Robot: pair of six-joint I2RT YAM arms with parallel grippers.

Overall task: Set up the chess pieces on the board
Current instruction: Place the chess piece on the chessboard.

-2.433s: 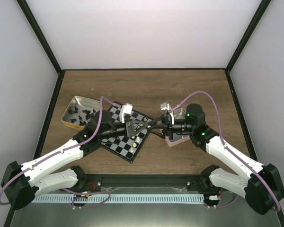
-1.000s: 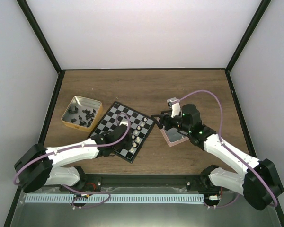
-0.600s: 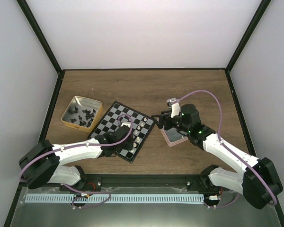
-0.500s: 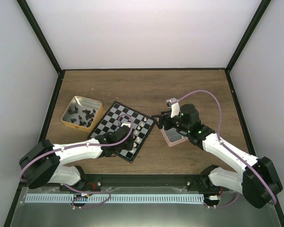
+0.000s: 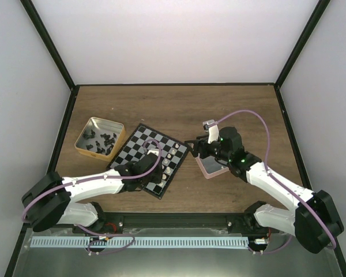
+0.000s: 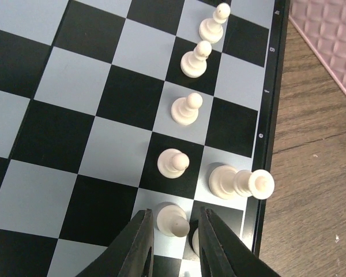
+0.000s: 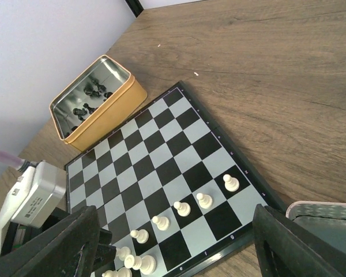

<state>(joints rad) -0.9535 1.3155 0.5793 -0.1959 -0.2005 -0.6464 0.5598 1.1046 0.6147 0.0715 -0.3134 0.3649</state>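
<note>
Apparently the white pawn row is being filled. The left gripper point(image 6: 176, 245) sits low on the board point(image 6: 63, 86), fingers slightly parted either side of a cream pawn point(image 6: 173, 219) and seemingly not pinching it. Five more pawns point(image 6: 186, 109) run ahead of it. Next it should rise straight up, clear of its neighbours. The right gripper point(image 7: 176, 222) hangs wide open and empty. Far beyond it the gold tin point(image 7: 132, 95) holds black pieces point(image 7: 89, 92). What is in the pink tray point(image 7: 323, 205) beside it cannot be made out.

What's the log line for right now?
left gripper: open, around pawn | right gripper: open, empty | board: white pieces | tin: black pieces
</note>
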